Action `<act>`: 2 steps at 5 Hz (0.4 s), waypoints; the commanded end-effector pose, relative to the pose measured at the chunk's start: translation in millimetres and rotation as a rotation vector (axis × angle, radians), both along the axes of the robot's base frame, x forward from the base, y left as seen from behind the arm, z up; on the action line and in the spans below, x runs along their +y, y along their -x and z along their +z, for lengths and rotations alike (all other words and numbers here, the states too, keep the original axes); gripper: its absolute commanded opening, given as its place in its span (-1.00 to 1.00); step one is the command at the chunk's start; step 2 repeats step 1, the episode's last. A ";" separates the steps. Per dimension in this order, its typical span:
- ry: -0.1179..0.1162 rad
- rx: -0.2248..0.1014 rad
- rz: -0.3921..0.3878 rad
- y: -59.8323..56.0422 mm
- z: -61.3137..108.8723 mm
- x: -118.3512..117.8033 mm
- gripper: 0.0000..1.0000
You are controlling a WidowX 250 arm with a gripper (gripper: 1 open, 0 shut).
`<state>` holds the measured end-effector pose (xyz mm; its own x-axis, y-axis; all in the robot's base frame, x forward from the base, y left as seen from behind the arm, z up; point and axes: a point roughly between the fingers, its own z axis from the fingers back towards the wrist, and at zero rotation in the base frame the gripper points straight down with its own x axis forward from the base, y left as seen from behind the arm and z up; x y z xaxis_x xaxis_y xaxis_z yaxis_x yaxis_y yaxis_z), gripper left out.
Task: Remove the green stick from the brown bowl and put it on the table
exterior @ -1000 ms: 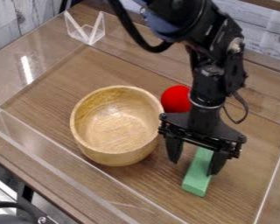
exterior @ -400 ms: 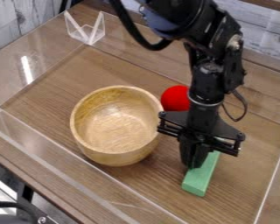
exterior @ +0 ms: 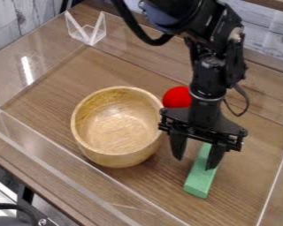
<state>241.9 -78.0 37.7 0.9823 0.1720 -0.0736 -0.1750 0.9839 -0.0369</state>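
Green stick (exterior: 204, 175) top behind spread fingers (exterior: 179, 146)

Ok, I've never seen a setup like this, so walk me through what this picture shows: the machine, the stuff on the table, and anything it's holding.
There is one view, from a camera that looks down at the table from one corner. The black jointed machine is a robot arm, and at its end is the gripper, two fingers pointing straight down. The table is brown wood with low clear plastic walls round it. On it stands an empty brown bowl. To the right of the bowl lies a flat green stick, already out on the table. A red round toy sits behind the arm. The gripper's fingers stand apart on either side of the stick's far end, so it looks let go rather than gripped.
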 end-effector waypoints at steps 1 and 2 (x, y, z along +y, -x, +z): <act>0.019 -0.064 0.014 -11.4 15.8 0.9 -1.00; 0.019 -0.064 0.014 -11.4 15.8 0.9 -1.00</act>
